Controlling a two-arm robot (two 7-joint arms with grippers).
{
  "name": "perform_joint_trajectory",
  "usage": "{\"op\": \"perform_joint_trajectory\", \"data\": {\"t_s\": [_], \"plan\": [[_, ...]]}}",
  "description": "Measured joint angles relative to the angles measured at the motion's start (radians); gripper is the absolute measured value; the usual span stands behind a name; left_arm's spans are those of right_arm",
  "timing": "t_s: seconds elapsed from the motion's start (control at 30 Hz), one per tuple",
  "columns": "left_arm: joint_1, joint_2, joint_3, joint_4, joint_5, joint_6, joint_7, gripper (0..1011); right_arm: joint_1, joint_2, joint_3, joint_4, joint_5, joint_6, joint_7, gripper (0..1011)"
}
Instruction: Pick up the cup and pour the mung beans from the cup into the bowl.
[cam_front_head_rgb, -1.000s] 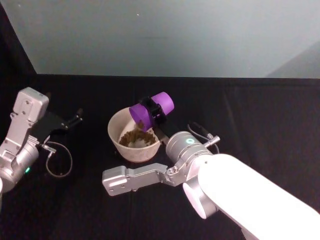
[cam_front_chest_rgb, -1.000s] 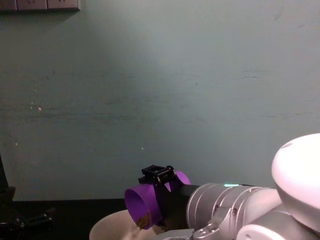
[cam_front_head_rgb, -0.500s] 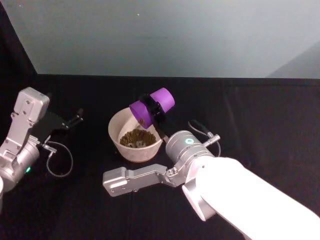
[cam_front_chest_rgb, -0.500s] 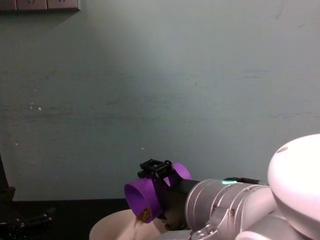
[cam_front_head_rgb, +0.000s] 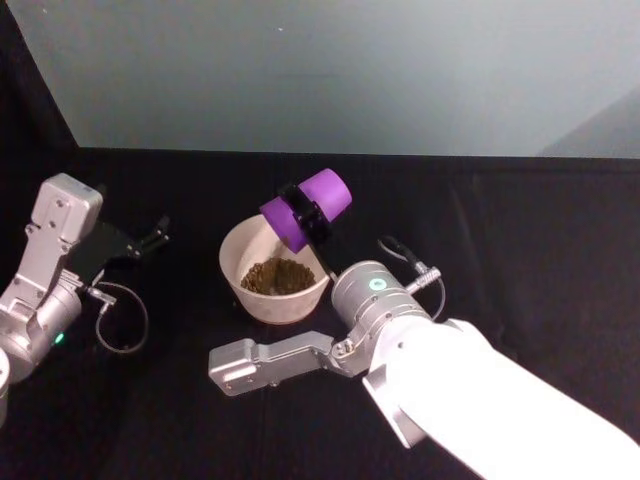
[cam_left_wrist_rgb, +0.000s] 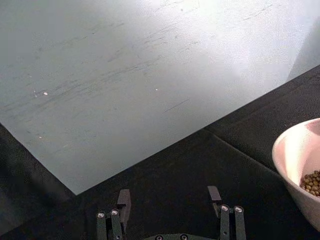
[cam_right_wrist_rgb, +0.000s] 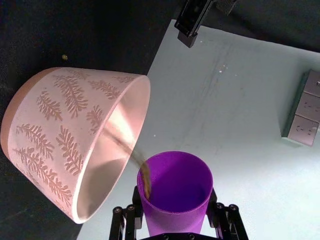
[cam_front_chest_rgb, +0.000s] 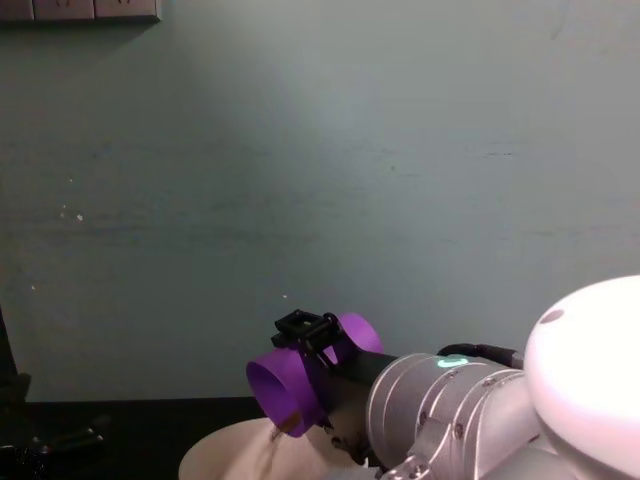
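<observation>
Above the bowl's (cam_front_head_rgb: 232, 270) far right rim, the right gripper (cam_front_head_rgb: 305, 216) holds the cup (cam_front_head_rgb: 327, 193) tipped mouth-down toward the robot's left, jaws clamped around its middle, so that the mung beans (cam_front_head_rgb: 276, 274) drop into the wide basin rather than onto the black table (cam_front_head_rgb: 520, 230). A thin stream (cam_right_wrist_rgb: 143, 175) leaves the cup's lip in the right wrist view (the pour looks near its end, judging by the heap in the bowl). The cup sits between the fingers, its mouth jutting past them over the bowl. At the table's left, well apart, the left gripper (cam_front_head_rgb: 150, 240) hangs with fingers spread, holding nothing.
</observation>
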Motion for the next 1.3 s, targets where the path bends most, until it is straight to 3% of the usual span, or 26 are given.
{"op": "perform_joint_trajectory", "data": {"t_s": [0.6,1.3], "plan": [[0.0,0.0,0.0,0.0,0.0,0.0,0.0,1000,0.008,0.002,-0.031,0.001,-0.09,0.017,0.011,724],[0.0,0.0,0.0,0.0,0.0,0.0,0.0,1000,0.003,0.002,-0.031,-0.001,-0.098,0.011,0.019,724]]}}
